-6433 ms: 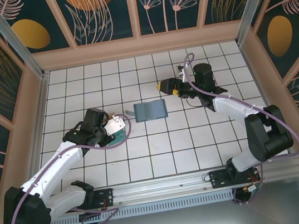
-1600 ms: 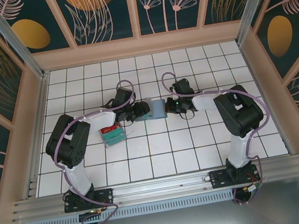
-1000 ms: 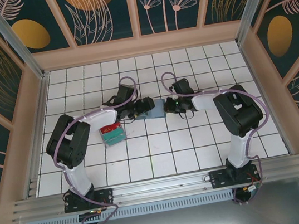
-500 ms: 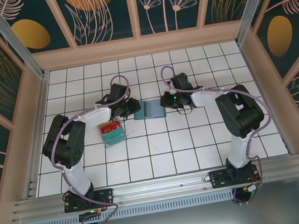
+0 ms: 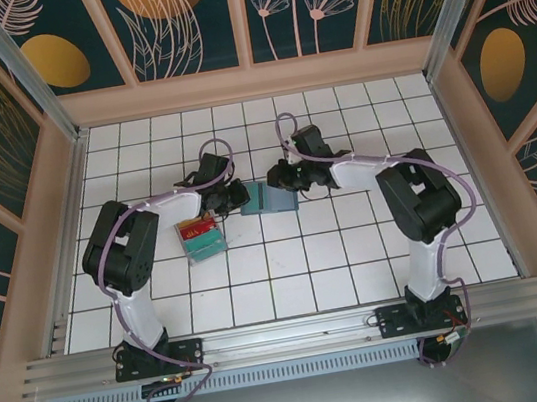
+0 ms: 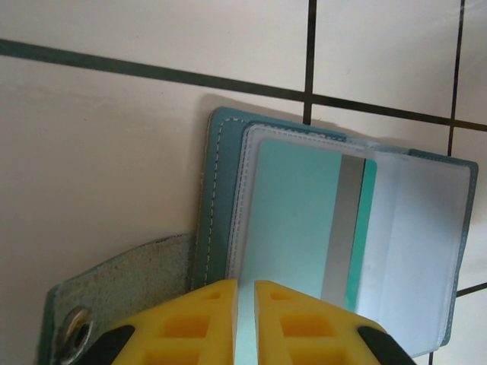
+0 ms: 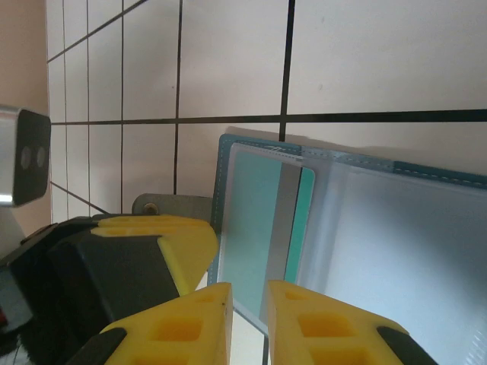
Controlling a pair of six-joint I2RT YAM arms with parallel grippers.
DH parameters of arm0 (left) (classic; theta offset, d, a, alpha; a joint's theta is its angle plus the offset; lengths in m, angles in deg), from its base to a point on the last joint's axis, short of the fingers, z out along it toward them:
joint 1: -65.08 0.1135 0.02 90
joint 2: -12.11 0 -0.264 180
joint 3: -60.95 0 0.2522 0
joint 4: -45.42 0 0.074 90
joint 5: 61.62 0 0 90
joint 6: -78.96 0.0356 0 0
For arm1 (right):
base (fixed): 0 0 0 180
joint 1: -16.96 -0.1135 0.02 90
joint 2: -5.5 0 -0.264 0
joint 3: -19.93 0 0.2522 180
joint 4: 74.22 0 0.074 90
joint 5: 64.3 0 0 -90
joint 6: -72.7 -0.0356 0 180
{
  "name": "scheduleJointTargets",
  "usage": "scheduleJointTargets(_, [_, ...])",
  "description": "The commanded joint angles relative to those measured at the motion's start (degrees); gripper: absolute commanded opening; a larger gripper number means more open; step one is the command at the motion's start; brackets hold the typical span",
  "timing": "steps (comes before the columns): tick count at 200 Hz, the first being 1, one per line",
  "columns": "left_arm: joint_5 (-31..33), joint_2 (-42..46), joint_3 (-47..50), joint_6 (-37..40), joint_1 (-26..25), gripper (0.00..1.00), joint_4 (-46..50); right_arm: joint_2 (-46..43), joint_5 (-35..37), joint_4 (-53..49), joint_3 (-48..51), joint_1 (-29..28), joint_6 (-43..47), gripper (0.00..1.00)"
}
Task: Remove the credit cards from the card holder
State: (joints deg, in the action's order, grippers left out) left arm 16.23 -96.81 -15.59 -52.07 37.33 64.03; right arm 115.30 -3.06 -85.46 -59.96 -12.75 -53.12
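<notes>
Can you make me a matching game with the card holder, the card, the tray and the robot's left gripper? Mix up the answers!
1 card holder
2 card
3 tray
4 left gripper

A yellow fingers
B red things inside
C tucked in a clear pocket
D lying open on the tiles

Pairs: 1-D, 2-C, 3-B, 4-A

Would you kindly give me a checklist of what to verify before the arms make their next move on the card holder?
1. The card holder lies open on the table: ok.
2. The teal card is out of its clear pocket: not ok, it sits inside.
3. The left gripper is closed on the pocket's edge: ok. Whether it pinches the card too: cannot tell.
4. The right gripper grips the holder: cannot tell; its fingers stand slightly apart at the edge.
5. The clear tray lies apart from the holder: ok.
</notes>
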Motion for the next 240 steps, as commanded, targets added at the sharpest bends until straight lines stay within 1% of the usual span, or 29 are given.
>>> scheduleJointTargets(1, [-1.2, -1.2, 1.0, -0.8, 0.2, 0.15, -0.7, 2.7, -1.9, -0.8, -2.6, -0.6, -1.3, 0.2])
scheduleJointTargets(63, [-0.7, -2.2, 1.4, -1.7, 0.2, 0.15, 0.2, 6.8, -2.7, -2.0, -3.8, -1.0, -2.3, 0.2])
scheduleJointTargets(201, [-2.1, -2.3, 1.3, -2.1, 0.1, 0.15, -0.2, 10.3, -3.2, -3.5, -6.1, -1.3, -2.6, 0.19])
scheduleJointTargets(209, [-2.0, -2.3, 1.3, -2.0, 0.1, 0.15, -0.1, 10.3, -3.2, -3.6, -6.3, -1.3, -2.5, 0.18])
scheduleJointTargets(225, [-1.9, -2.3, 1.4, -2.0, 0.1, 0.15, 0.1, 10.4, -3.2, -3.6, -6.3, -1.3, -2.5, 0.13])
scheduleJointTargets(240, [-2.3, -2.4, 1.3, -2.1, 0.2, 0.15, -0.2, 10.5, -3.3, -3.6, -6.5, -1.3, -2.6, 0.12])
